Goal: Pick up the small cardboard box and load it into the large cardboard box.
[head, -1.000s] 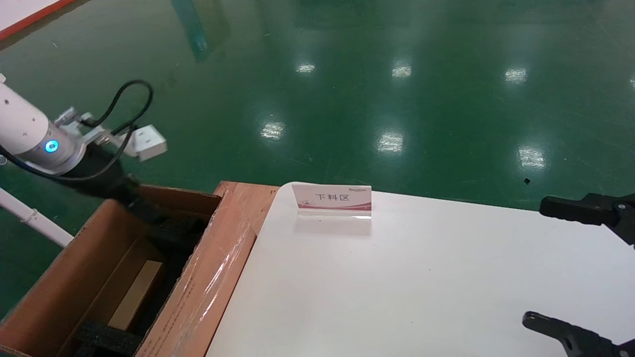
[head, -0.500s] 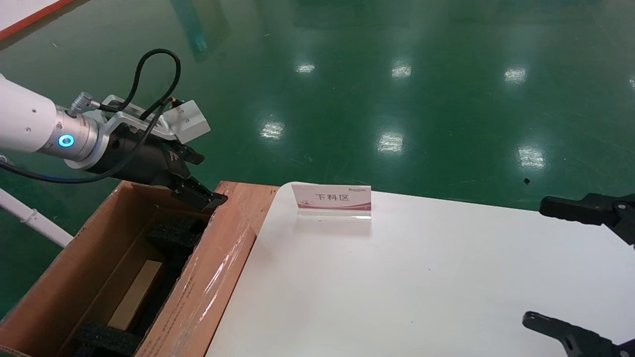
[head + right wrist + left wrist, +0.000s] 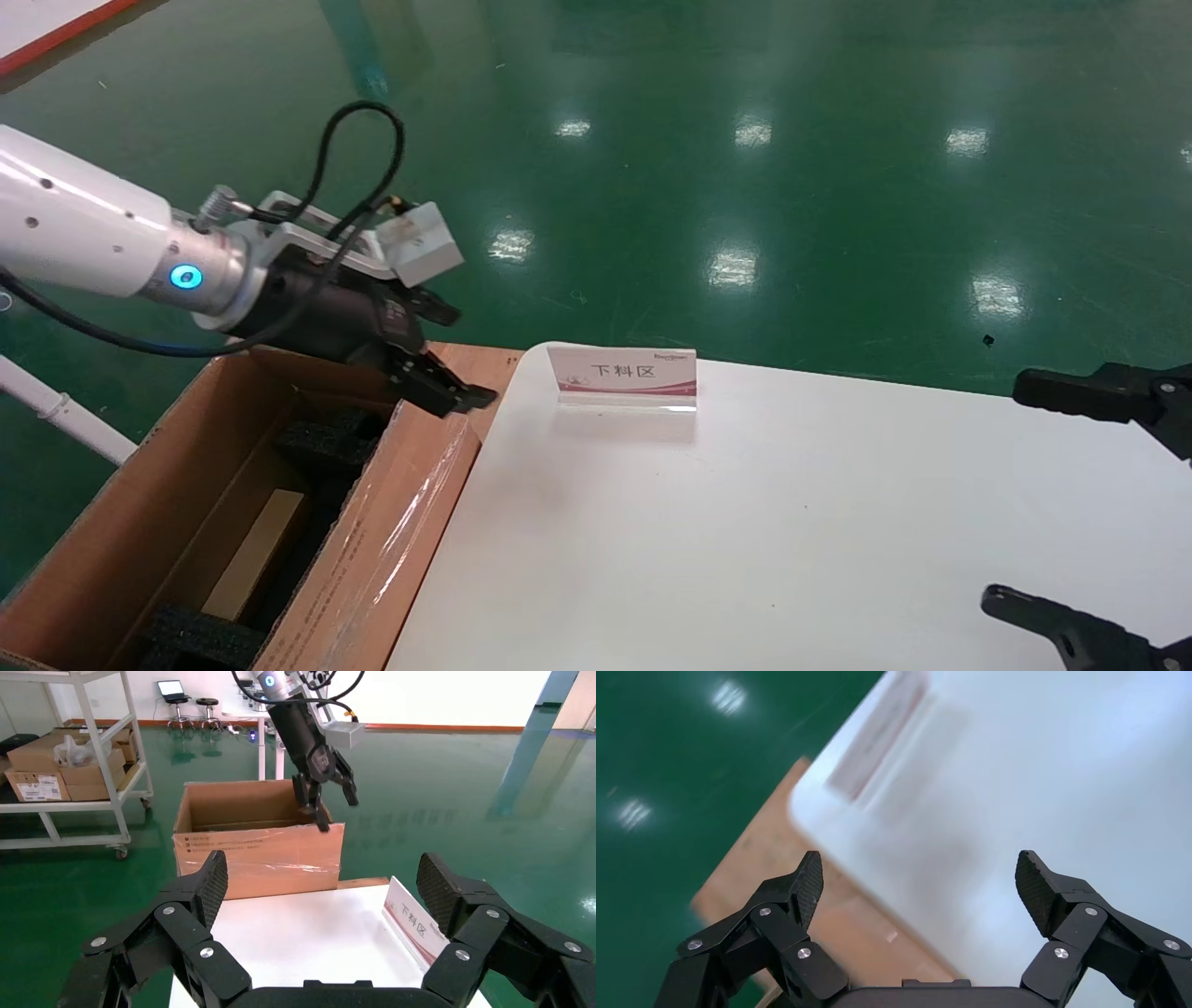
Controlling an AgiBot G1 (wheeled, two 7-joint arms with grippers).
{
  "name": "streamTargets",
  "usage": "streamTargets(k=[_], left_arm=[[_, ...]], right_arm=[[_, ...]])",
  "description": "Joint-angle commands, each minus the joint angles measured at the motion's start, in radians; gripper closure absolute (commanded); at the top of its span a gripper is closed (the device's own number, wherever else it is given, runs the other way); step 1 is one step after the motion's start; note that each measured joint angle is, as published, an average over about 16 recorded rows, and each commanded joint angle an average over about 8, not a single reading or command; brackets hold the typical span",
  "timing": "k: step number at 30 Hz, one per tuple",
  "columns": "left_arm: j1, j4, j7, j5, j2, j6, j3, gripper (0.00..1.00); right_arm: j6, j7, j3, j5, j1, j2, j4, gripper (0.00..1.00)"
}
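The small cardboard box [image 3: 256, 554] lies flat inside the large cardboard box [image 3: 121, 522], between black foam inserts [image 3: 326, 438]. The carton stands left of the white table [image 3: 745, 522]; its taped flap [image 3: 391, 531] leans against the table's edge. My left gripper [image 3: 463, 358] is open and empty, above the carton's far right corner and the table's corner; its own view [image 3: 919, 881] shows brown board and white table below it. The carton [image 3: 260, 853] and left gripper [image 3: 329, 796] also show in the right wrist view. My right gripper [image 3: 1004, 492] is open and empty at the table's right side [image 3: 323, 881].
A reddish-brown wooden board [image 3: 498, 365] sits at the table's far left corner. A small white sign with red print [image 3: 626, 375] stands at the table's far edge [image 3: 415, 927]. A shelf cart with cartons [image 3: 70, 762] stands beyond the carton. Green floor surrounds everything.
My left gripper has risen out of the large carton and moved right toward the table corner, open and empty. The small box stays inside the carton. The right arm has not moved.
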Motion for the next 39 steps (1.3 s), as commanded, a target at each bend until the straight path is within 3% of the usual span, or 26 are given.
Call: streamTargets(k=[1,39], left_arm=[[0.048,0.000,0.023,-0.016,0.003,0.020,-0.065,0.00],[0.952,-0.003,0.464,-0.316,0.067,0.393,-1.296,0.00]], right_arm=[[0.000,0.000,0.000,0.000,0.000,0.000,0.000,0.00],[0.001,-0.001,-0.002,0.001,0.001,0.001,0.000,0.00]])
